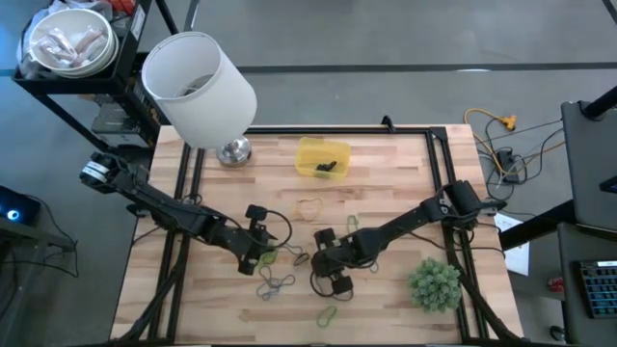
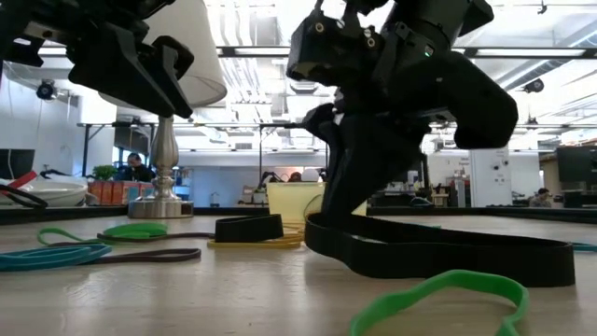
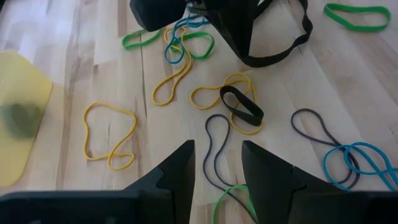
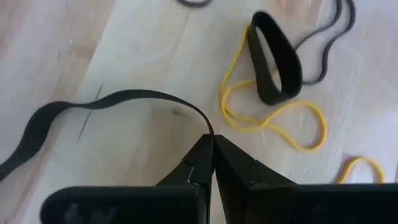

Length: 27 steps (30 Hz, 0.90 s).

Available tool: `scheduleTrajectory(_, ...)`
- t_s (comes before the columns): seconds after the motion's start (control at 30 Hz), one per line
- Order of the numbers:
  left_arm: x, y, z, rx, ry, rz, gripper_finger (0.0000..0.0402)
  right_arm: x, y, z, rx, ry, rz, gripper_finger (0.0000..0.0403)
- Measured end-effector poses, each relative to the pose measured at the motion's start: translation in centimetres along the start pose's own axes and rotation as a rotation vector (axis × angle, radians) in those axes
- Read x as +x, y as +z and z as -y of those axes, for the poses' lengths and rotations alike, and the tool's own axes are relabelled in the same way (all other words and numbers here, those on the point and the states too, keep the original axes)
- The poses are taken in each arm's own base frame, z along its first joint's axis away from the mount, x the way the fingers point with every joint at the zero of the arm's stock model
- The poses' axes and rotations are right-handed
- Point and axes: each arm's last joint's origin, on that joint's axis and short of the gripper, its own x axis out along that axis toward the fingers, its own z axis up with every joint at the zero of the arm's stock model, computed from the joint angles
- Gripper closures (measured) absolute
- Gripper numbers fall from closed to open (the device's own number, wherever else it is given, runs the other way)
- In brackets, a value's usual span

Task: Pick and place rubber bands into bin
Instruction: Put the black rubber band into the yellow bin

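Rubber bands of several colours lie loose on the wooden table (image 1: 386, 164): a yellow one (image 3: 109, 134), a short wide black one (image 3: 241, 106), a blue one (image 3: 354, 162), a green one (image 3: 357, 15). The yellow bin (image 1: 321, 157) stands at the far middle with a dark band inside. My right gripper (image 4: 213, 142) is shut on a long wide black band (image 2: 448, 254) near the table's middle. My left gripper (image 3: 217, 163) hangs open just left of it, above a thin dark band (image 3: 214, 146), with nothing between its fingers. My right gripper pinches one spot of the wide black band's strip (image 4: 205, 127) between its two fingertips, a single layer. The fingers slant down onto it from the table's right. The rest of the loop (image 4: 74, 109) curves away and lies slack on the table.
A white lampshade on a metal foot (image 1: 198, 87) stands at the far left of the table. A small green plant (image 1: 436, 284) sits near the right front. More bands (image 1: 278, 282) lie toward the near edge. A cart with a white bowl (image 1: 69, 43) stands beyond the far left corner.
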Motion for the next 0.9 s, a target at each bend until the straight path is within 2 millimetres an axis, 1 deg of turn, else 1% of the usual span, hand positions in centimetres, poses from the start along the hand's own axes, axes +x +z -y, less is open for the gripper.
scheduleTrajectory(0.17,0.0,0.0,0.0,0.001,0.000,0.000,0.0285,-0.6,0.6,0.1,-0.026,-0.011,0.011,0.0394)
scheduleTrajectory(0.3,0.0,0.0,0.0,0.001,0.000,0.000,0.0285,-2.1,0.9,0.4,-0.033,-0.098,-0.015,0.0394)
scheduleTrajectory(0.43,0.0,0.0,0.0,0.001,0.000,0.000,0.0285,-4.5,1.4,0.7,-0.030,-0.205,0.017,0.0394)
scheduleTrajectory(0.6,0.0,0.0,0.0,0.001,0.000,0.000,0.0285,-7.7,1.8,0.4,-0.052,-0.348,0.079,0.0394)
scheduleTrajectory(0.73,0.0,0.0,0.0,0.001,0.000,0.001,0.0285,-10.1,2.2,0.4,-0.104,-0.522,0.121,0.0395)
scheduleTrajectory(0.9,0.0,0.0,0.0,0.001,0.000,0.001,0.0285,-12.7,2.5,1.5,-0.102,-0.759,0.150,0.0395)
